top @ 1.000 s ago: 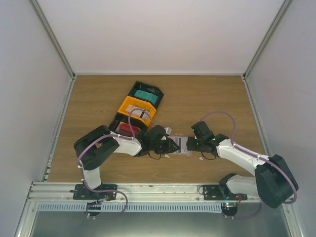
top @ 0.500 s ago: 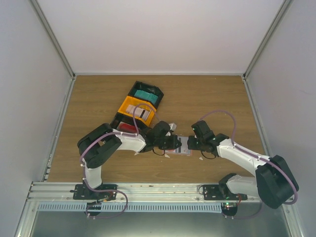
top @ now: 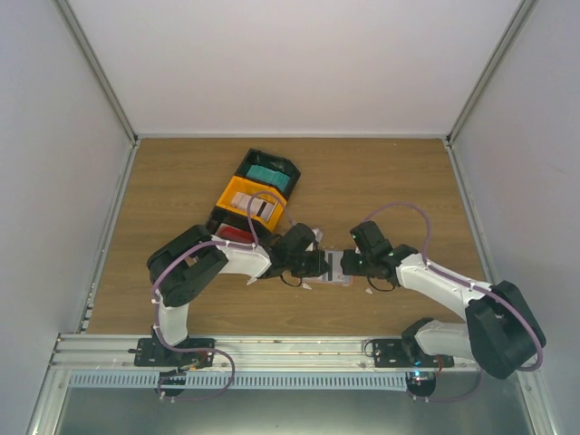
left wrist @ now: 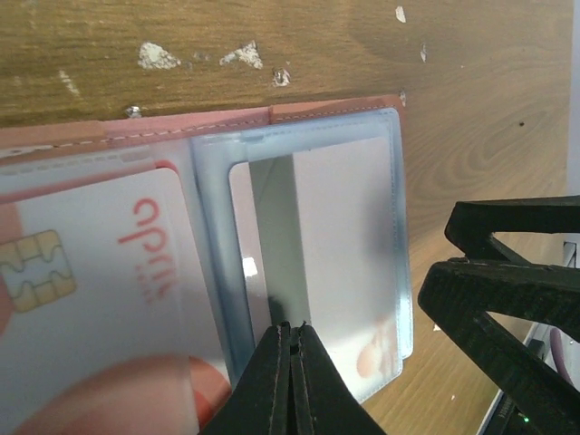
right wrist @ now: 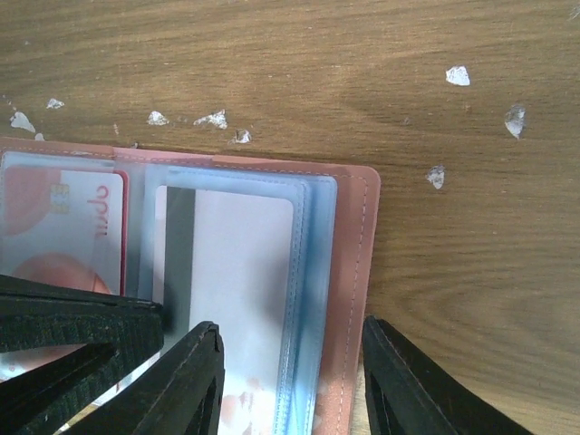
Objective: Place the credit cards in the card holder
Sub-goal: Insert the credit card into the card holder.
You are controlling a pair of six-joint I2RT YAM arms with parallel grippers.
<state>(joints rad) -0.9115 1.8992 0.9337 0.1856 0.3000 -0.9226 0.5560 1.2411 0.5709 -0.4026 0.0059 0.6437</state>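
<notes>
On the worktop [top: 399,181] the card holder [right wrist: 349,272] lies open between your arms, and you look to be seating a white credit card [left wrist: 335,245] that sits mostly inside the pale-blue sleeve [left wrist: 210,236]. Your left pincer [left wrist: 290,331] is clenched at the card's near edge, nipping or only nudging it you cannot tell, while your right pincer [right wrist: 290,328] is released, straddling the holder's outer edge. Next you likely need to push the card home without dragging the sleeve; the black-and-orange tray [top: 228,192] sits behind your left arm, and small white scraps [right wrist: 458,75] nearby seem no obstacle.
</notes>
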